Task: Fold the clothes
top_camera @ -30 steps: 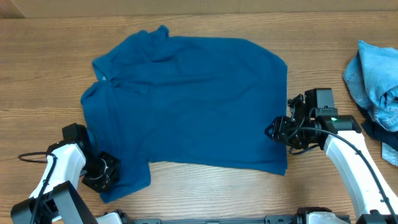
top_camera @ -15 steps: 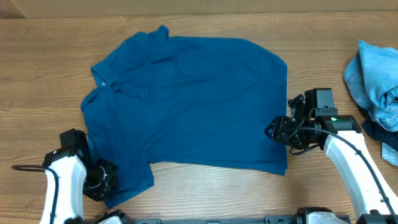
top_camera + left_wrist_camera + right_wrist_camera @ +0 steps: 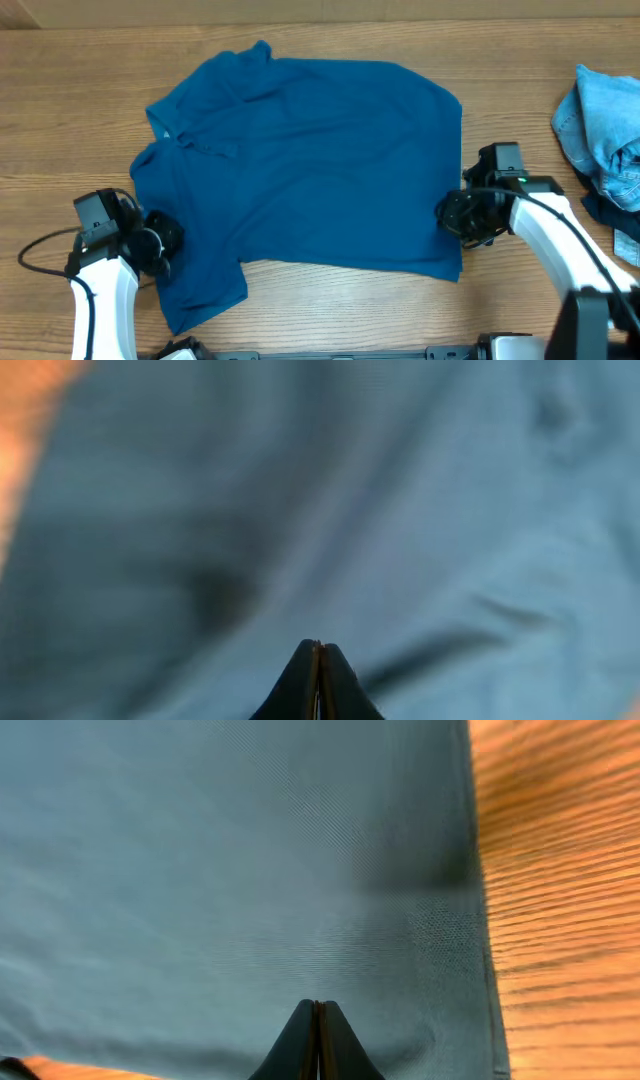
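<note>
**Overhead view.** A large, plain deep-blue knit shirt [image 3: 310, 170] lies spread flat in the middle of the pale-brown wooden table [image 3: 60, 100]. Its collar and short button placket point to the upper left, and its straight hem runs down the right side. One short sleeve juts out at the top edge, the other at the lower left corner. The cloth is matte and unprinted, with only shallow wrinkles. The left gripper [image 3: 163, 240] moves over the shirt's left edge, just above the lower sleeve. The right gripper [image 3: 450, 213] rests against the lower part of the hem. A crumpled light-blue denim garment [image 3: 600, 115] lies well apart at the table's right edge.

**Left wrist view.** The left gripper [image 3: 318, 678] has its two dark fingers pressed together tip to tip. Blurred blue shirt fabric [image 3: 400, 510] with soft folds fills the frame around and beyond them. Whether cloth is caught between the tips cannot be told.

**Right wrist view.** The right gripper [image 3: 318, 1038] likewise has its fingers closed flat against each other. They sit over smooth, finely ribbed shirt fabric [image 3: 250, 850], near the hem where bare table [image 3: 560, 870] begins. Any pinched cloth is not discernible.
</note>
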`<state>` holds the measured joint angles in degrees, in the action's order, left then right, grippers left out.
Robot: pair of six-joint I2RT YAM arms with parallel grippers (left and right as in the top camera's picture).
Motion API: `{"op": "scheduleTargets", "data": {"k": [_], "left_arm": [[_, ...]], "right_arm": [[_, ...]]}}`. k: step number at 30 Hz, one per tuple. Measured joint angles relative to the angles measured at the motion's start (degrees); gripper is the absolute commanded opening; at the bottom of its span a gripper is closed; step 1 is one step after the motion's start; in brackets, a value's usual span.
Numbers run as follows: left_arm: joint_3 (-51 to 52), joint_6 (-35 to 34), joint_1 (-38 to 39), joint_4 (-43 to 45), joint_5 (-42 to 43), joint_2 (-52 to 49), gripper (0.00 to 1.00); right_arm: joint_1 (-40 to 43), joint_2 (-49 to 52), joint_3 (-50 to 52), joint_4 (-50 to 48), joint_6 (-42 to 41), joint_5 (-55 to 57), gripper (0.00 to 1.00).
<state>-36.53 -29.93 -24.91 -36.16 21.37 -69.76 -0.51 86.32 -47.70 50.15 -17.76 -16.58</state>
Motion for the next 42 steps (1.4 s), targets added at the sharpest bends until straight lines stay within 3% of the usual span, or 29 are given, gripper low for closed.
{"op": "scheduleTargets", "data": {"k": [8, 17, 28, 30, 33, 39, 42], "left_arm": [[-9.7, 3.9, 0.0, 1.6, 11.1, 0.0, 0.10], [-16.2, 4.8, 0.0, 1.6, 13.2, 0.0, 0.13], [-16.3, 4.9, 0.0, 1.5, 13.6, 0.0, 0.18], [-16.3, 4.9, 0.0, 1.5, 13.6, 0.0, 0.22], [-16.3, 5.1, 0.0, 1.5, 13.6, 0.0, 0.36], [-16.3, 5.4, 0.0, 2.9, 13.7, 0.0, 0.72], [-16.3, 5.6, 0.0, 5.0, 14.6, 0.0, 0.78]], "right_arm": [[0.0, 8.0, 0.5, -2.2, 1.1, 0.0, 0.04], [0.5, 9.8, -1.3, 1.2, -7.3, 5.2, 0.04], [9.1, 9.7, -1.8, 4.0, -13.8, 16.5, 0.04], [9.3, 9.6, -1.8, 3.6, -13.7, 17.1, 0.05], [9.0, 9.3, -1.8, 3.1, -12.2, 17.5, 0.09], [5.9, 5.5, -3.7, 0.0, -8.8, 16.4, 0.37], [5.4, 1.4, -7.7, -0.7, -8.0, 13.7, 0.43]]}}
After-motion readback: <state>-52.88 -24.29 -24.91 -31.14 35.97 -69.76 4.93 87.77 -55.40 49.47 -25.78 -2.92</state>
